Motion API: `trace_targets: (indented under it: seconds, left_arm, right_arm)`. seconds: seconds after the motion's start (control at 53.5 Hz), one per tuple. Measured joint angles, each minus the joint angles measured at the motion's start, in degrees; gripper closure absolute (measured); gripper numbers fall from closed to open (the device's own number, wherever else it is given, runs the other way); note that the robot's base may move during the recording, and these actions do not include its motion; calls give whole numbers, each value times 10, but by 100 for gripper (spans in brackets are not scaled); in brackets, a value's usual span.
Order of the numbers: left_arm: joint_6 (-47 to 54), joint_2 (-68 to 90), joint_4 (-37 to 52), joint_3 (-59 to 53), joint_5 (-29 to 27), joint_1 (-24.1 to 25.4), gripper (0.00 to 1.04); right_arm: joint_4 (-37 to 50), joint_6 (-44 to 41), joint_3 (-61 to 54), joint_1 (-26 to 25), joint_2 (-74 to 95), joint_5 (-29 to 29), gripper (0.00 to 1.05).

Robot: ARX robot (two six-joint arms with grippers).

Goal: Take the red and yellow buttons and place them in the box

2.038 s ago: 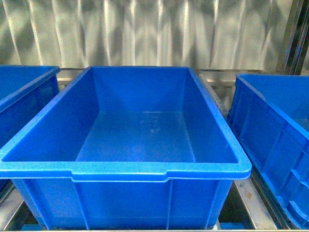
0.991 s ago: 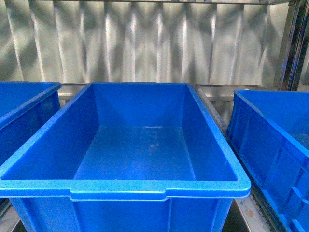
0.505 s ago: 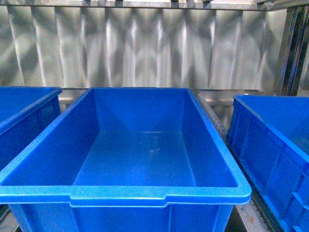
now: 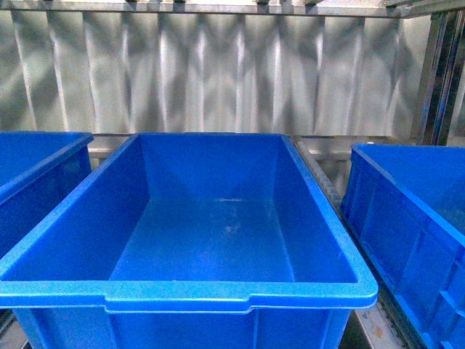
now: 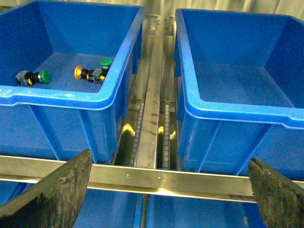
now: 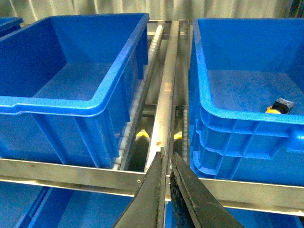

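Three blue bins sit side by side on a metal roller rack. The middle box [image 4: 218, 225] holds nothing, with a left bin [image 5: 66, 52] and a right bin [image 6: 247, 85] flanking it and a pleated grey curtain [image 4: 218, 73] behind. In the left bin lie a yellow button [image 5: 81, 72] touching a green button [image 5: 103, 63], and another green button [image 5: 38, 77] apart from them. In the right bin a yellow-capped button [image 6: 278, 107] rests near the wall, though its colour is hard to confirm. A rail [image 5: 154, 118] runs between bins. No readable writing shows. The left tool [image 5: 161, 199] is spread wide; the right tool [image 6: 166, 194] is pressed closed, empty. The front view has barely shifted since half a second ago.
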Motion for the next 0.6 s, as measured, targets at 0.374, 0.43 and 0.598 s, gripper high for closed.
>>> trace_targets:
  seconds: [0.374,0.43,0.598]
  left_arm:
    - [0,0,0,0,0,0,8]
    - [0,0,0,0,0,0,8]
    - [0,0,0,0,0,0,8]
  right_arm:
    - [0,0,0,0,0,0,28]
    - [0,0,0,0,0,0,14]
    - [0,0,0,0,0,0,7]
